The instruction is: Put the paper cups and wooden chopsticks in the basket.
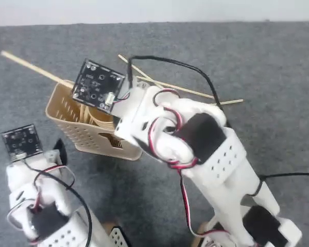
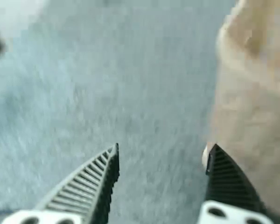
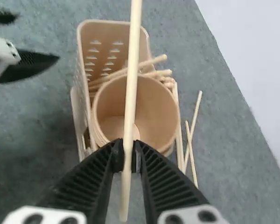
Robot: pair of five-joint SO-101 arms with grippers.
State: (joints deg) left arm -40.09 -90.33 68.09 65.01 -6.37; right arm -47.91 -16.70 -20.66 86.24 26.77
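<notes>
Over the basket (image 3: pixel 107 35) the right arm's fingers (image 3: pixel 107 161) are pinching a single wooden chopstick (image 3: pixel 133 65), which runs across the basket's mouth and sticks out past its far end. Inside sit stacked paper cups (image 3: pixel 154 109), with a bundle of chopsticks (image 3: pixel 154 73) lying behind them. A few loose chopsticks (image 3: pixel 192 126) lie on the grey bench (image 3: pixel 37 140) just beside the basket. The left arm's fingers (image 2: pixel 100 170) are spread wide, holding nothing, low over the bench right next to the basket's wall.
</notes>
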